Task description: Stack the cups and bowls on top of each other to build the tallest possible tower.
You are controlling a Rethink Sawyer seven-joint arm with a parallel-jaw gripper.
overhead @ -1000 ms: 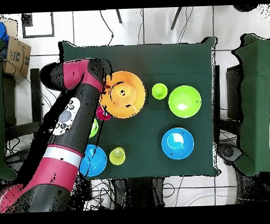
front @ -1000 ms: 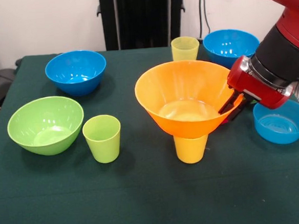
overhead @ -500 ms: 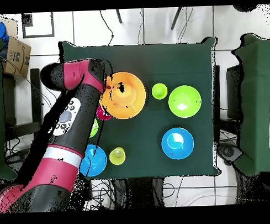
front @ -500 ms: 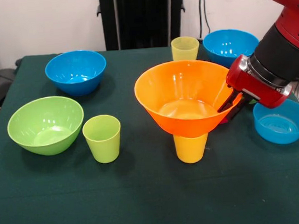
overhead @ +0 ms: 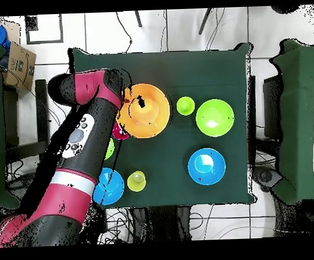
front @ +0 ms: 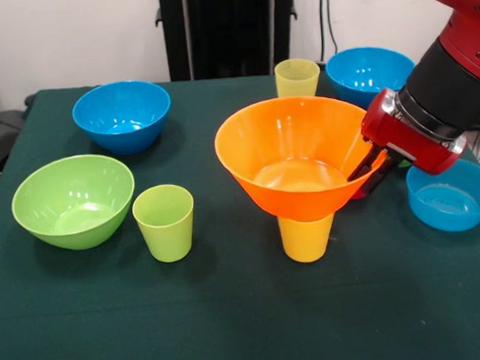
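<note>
Right now the tool (front: pixel 369 171) pinches the rim of the orange bowl (front: pixel 292 156) from the side, one finger inside and one outside; the bowl sits upright on a yellow cup (front: pixel 307 237) near the middle of the desk (front: pixel 234 329). Both look empty.

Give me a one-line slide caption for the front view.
Gripper holds the orange bowl by its rim atop a yellow cup.
</note>
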